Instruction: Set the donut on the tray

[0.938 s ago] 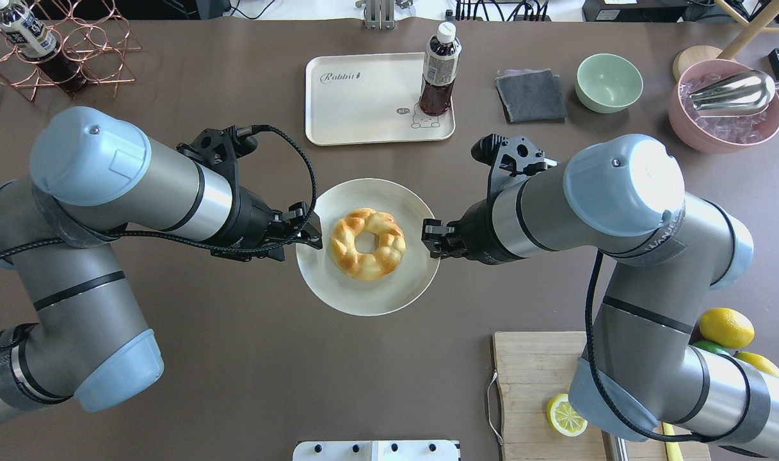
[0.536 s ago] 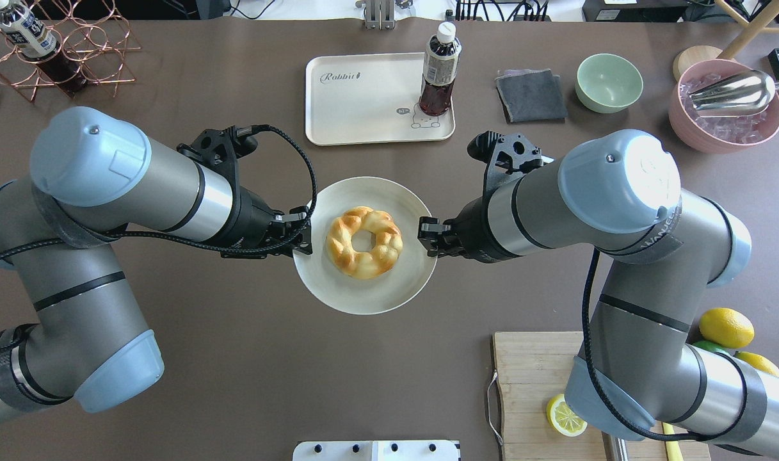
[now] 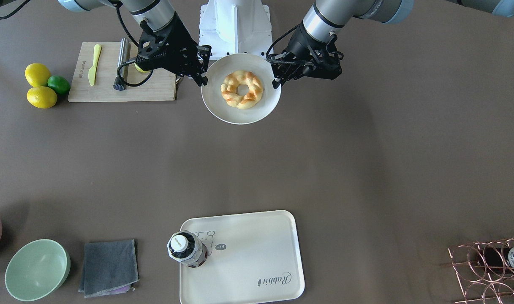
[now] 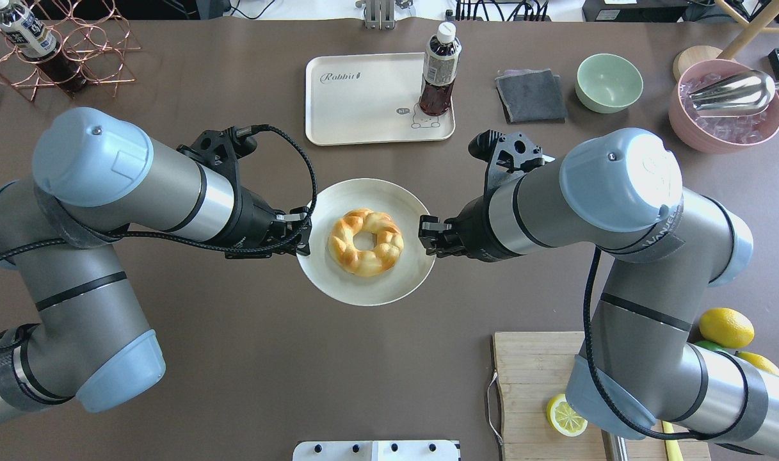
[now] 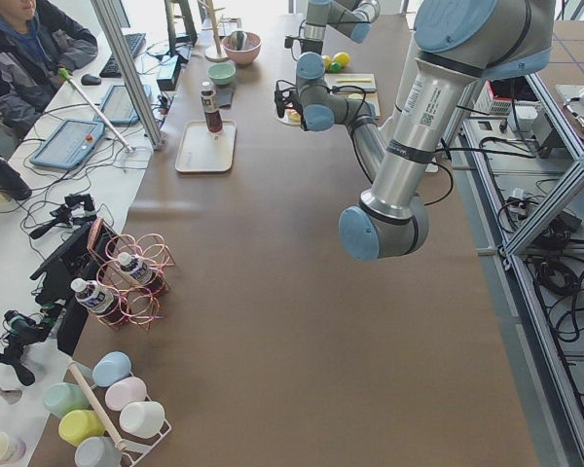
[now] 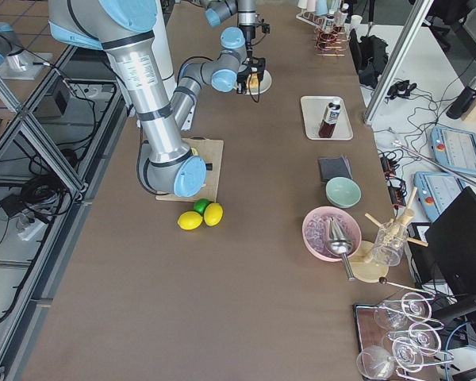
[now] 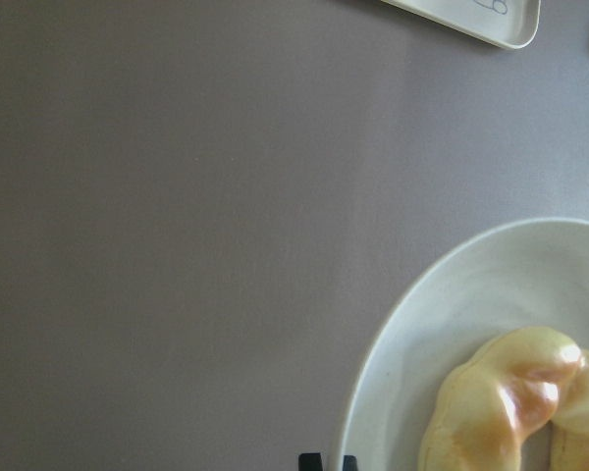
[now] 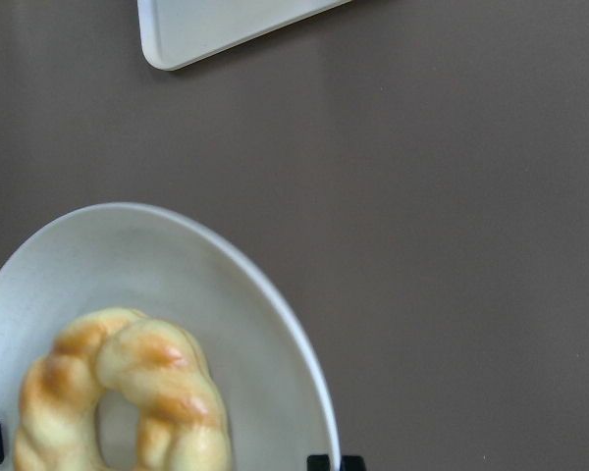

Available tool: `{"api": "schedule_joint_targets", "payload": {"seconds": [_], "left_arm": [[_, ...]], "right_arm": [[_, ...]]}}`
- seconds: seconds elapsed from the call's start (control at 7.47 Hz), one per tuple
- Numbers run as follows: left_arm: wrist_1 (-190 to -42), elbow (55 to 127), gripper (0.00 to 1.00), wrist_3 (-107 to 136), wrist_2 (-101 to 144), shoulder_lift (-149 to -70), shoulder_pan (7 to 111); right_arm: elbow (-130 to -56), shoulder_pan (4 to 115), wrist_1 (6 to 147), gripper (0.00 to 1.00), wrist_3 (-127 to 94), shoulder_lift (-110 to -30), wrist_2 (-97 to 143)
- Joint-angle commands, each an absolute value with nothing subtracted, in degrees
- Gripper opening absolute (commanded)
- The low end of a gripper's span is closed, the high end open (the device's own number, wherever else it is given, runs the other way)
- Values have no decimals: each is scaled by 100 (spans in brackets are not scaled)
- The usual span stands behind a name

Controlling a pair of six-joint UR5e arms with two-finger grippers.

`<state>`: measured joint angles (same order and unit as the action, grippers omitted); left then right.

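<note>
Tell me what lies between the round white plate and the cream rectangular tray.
Nothing: only bare brown tabletop separates them, as the front-facing view shows.

Centre of brown surface (image 4: 235,358): round white plate (image 4: 338,282). Far edge, left to right in overhead view: copper wire rack (image 4: 88,51) holding a bottle; upright dark-drink bottle (image 4: 438,70); folded grey cloth (image 4: 531,96); green bowl (image 4: 609,82); pink bowl (image 4: 677,115) with ice and metal scoop (image 4: 731,93). Near right: wooden cutting board (image 4: 530,371) bearing lemon half (image 4: 566,415); alongside, whole lemons (image 4: 726,327) and lime (image 3: 58,84).
</note>
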<state>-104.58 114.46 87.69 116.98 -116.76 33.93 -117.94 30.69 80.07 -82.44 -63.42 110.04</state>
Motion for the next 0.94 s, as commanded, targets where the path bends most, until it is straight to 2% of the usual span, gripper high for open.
{"api": "schedule_joint_targets", "payload": {"seconds": [0.0,0.4,0.54,0.67,0.8], "left_arm": [[-10459,11278,0,9114,11585,-11751,3419],[-10572,10252,0,9149,11320,-12216,3988],[-11313,9387,0,9689,11242,-12426,4216],[-12469,8055,0,10016,10954,-12793,4358],[-12942,7207,0,10176,10690,-13127,4412]], "right_arm": [[-11839,3268,8016,100,-8218,-6433,11126],[-12084,3602,8007,100,-8087,-6915,11469],[-12181,3647,7998,100,-7912,-7169,11505],[-12286,3691,7989,100,-7693,-7415,11522],[-12426,3735,7989,100,-7560,-7679,11522]]}}
